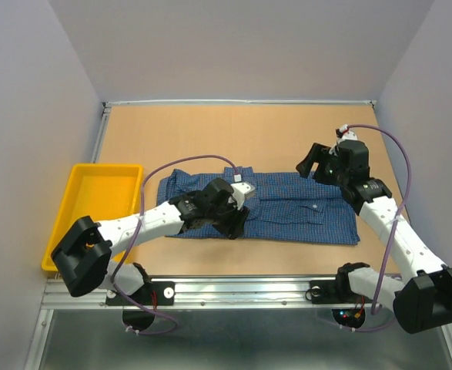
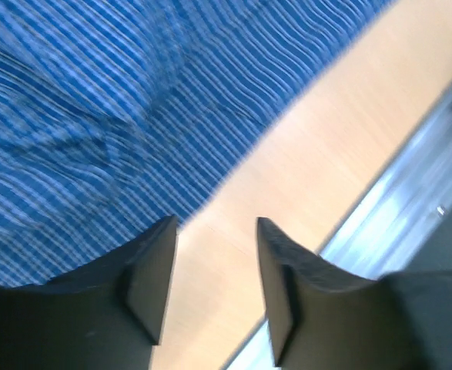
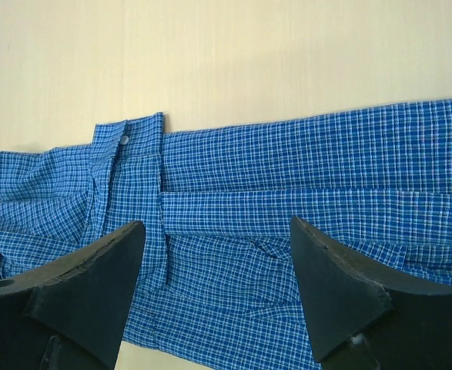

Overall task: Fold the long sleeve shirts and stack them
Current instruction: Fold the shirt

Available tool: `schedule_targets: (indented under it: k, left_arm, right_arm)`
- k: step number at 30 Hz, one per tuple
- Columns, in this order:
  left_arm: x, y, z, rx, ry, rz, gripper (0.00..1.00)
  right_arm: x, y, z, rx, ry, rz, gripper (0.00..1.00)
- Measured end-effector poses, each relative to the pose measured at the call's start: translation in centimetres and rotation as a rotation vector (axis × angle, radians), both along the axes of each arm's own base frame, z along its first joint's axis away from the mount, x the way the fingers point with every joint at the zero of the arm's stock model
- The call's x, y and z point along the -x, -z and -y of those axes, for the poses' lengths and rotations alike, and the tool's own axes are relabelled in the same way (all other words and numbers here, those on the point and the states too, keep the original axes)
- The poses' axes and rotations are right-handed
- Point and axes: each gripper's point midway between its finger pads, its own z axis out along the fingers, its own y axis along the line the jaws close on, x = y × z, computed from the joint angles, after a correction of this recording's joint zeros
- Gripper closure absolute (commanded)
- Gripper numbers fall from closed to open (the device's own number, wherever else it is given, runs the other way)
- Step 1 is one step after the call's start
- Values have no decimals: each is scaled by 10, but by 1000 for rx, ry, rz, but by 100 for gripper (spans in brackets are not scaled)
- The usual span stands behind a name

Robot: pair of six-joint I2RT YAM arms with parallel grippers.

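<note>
Left gripper (image 2: 214, 231): spread, empty, at near edge of blue checked cotton shirt (image 1: 303, 208).
Right gripper (image 3: 218, 231): spread wide (empty).
Risk: shallow pinch could drag folds askew.

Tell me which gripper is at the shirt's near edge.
The left gripper, over the shirt's near edge; the right gripper hangs by its far edge.

White arms (image 1: 133, 225), black joints (image 1: 79, 254), purple cables (image 1: 401, 154)
</note>
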Motion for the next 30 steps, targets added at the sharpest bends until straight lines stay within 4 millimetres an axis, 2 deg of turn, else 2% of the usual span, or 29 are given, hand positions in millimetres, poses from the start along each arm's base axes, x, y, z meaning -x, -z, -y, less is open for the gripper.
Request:
schedule_targets:
  k: [2, 5, 8, 10, 12, 14, 15, 16, 18, 19, 22, 24, 26, 27, 30]
  left_arm:
    - [15, -5, 2, 4, 36, -6, 35]
    - [26, -19, 8, 43, 77, 14, 35]
    - [25, -29, 5, 52, 59, 41, 30]
    - [15, -35, -1, 33, 4, 64, 29]
    - [-3, -43, -9, 13, -84, 86, 29]
    - [-39, -58, -26, 15, -233, 118, 28]
    - [-64, -68, -43, 17, -347, 142, 28]
    - [-76, -72, -52, 18, -401, 152, 28]
    - [-113, -83, -88, 21, -592, 176, 28]
    - [-125, -84, -104, 18, -666, 182, 29]
    - [-152, -80, -154, 4, -860, 167, 33]
    - [-165, -70, -178, -8, -942, 141, 36]
    - [-176, -52, -194, -25, -999, 96, 45]
    - [-178, -46, -197, -34, -1007, 80, 47]
    - [-184, -8, -204, -62, -1019, -32, 49]
  right_arm:
    - [0, 3, 1, -2, 12, -10, 20]
    - [-3, 7, 4, 7, 31, -21, 20]
    - [-6, 15, 8, 25, 52, -41, 20]
    - [-8, 23, 11, 41, 69, -60, 21]
    - [-11, 31, 14, 58, 86, -83, 21]
    - [-13, 43, 17, 77, 101, -115, 21]
    - [-14, 46, 18, 82, 105, -124, 21]
    - [-15, 51, 19, 91, 114, -136, 21]
    - [-16, 57, 22, 105, 126, -153, 22]
    - [-17, 59, 23, 111, 131, -160, 22]
    - [-24, 61, 29, 117, 154, -172, 22]
    - [-28, 61, 35, 118, 175, -176, 22]
    - [-32, 60, 38, 117, 185, -175, 22]
    - [-34, 59, 39, 116, 189, -174, 22]
    - [-38, 57, 41, 114, 193, -171, 22]
